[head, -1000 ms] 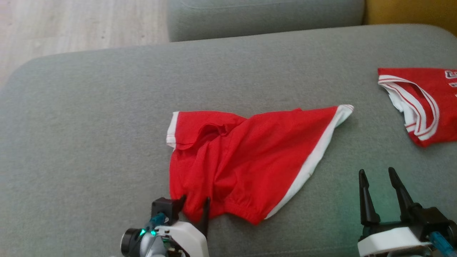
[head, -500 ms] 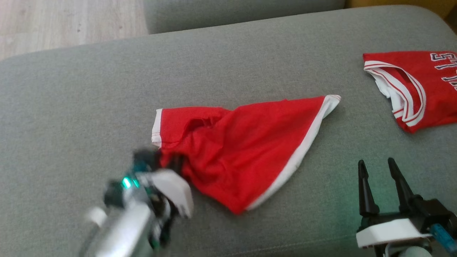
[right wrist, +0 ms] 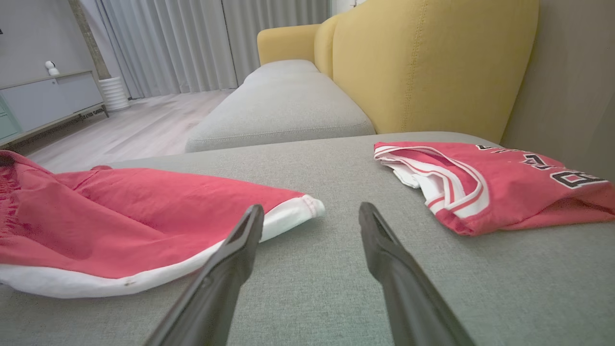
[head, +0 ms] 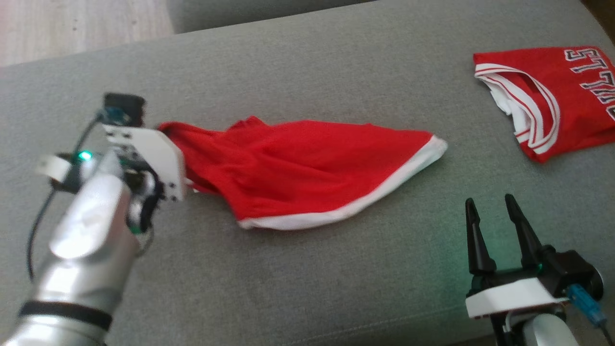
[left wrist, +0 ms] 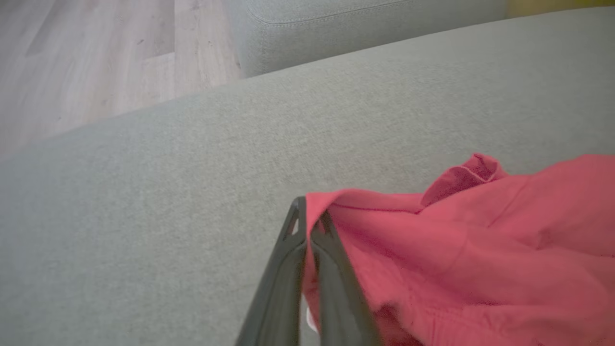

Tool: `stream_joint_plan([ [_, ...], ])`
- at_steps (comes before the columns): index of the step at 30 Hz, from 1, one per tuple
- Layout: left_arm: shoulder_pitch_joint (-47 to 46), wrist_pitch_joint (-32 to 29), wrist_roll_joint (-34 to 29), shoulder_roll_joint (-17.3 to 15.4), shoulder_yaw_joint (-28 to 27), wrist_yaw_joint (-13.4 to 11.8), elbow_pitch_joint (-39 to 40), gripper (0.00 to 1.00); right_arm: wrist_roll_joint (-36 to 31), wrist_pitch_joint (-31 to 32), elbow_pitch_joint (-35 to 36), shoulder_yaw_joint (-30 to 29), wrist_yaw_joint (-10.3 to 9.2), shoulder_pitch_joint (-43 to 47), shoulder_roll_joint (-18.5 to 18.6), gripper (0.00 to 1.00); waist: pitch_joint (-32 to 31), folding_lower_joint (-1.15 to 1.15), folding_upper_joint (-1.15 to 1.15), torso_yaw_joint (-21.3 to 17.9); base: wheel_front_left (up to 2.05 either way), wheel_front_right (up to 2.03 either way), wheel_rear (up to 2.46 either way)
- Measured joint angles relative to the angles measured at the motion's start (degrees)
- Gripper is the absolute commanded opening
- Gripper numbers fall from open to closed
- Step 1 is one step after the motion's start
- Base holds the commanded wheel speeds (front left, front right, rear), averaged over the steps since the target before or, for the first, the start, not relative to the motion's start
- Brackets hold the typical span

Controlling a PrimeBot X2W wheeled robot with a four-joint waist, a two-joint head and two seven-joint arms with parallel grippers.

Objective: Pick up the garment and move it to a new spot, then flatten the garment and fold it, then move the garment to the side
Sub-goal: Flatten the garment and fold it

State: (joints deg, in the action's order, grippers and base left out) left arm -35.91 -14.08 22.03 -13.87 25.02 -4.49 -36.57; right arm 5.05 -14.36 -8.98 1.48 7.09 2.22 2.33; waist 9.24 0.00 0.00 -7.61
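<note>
**A:** what's the layout here?

**B:** a big grey sofa seat [head: 307,67] takes up most of the view. The garment [head: 307,168], red with a white hem, is stretched across the middle of it. Its left end is bunched up and its right tip lies flat.

**A:** and the other red thing?

**B:** that's a jersey [head: 571,101] with white trim, far right, well apart from the garment.

**A:** jaws?

**B:** the left jaws are pinched tight on the garment's left edge, with cloth caught between the fingers [left wrist: 283,269]. The right jaws are spread wide with nothing in them, near the seat's front right.
</note>
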Motion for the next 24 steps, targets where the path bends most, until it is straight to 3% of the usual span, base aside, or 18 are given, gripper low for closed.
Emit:
stream_joint_plan([
  [10,-7.3,2.7,-5.1,-4.9,1.8,0.5,-13.7,0.00,0.5,0.0,-0.9,0.6,0.00,-1.6,0.0,1.00,0.2,0.00,0.00,-1.4,0.00,0.00,0.00],
  [11,-7.6,3.2,-5.2,-5.0,1.8,0.5,-14.7,0.08,0.5,0.0,-1.1,0.5,0.00,-1.6,0.0,1.00,0.1,0.00,0.00,-1.4,0.00,0.00,0.00],
  [12,-7.9,3.7,-5.1,-5.0,1.7,0.7,-15.7,0.37,0.5,0.0,-1.2,0.5,0.00,-1.6,0.0,1.00,-0.1,0.00,0.00,-1.3,0.00,0.00,0.00],
  [13,-8.2,4.5,-4.8,-4.9,1.7,1.0,-16.2,1.00,0.5,0.0,-1.3,0.4,0.00,-1.6,0.0,1.00,-0.2,0.00,0.00,-1.1,0.00,0.00,0.00],
  [19,-8.8,8.8,-1.5,-2.4,-0.1,2.0,-17.9,1.00,0.4,0.0,-1.5,-0.1,0.00,-1.4,0.0,1.00,-1.7,0.00,0.00,0.5,0.00,0.00,0.00],
  [24,-6.6,17.3,0.8,-1.4,-2.3,1.9,-13.8,1.00,-0.2,0.0,-1.0,-1.3,0.00,-0.1,0.0,1.00,-3.6,0.00,0.00,2.5,0.00,0.00,0.00],
])
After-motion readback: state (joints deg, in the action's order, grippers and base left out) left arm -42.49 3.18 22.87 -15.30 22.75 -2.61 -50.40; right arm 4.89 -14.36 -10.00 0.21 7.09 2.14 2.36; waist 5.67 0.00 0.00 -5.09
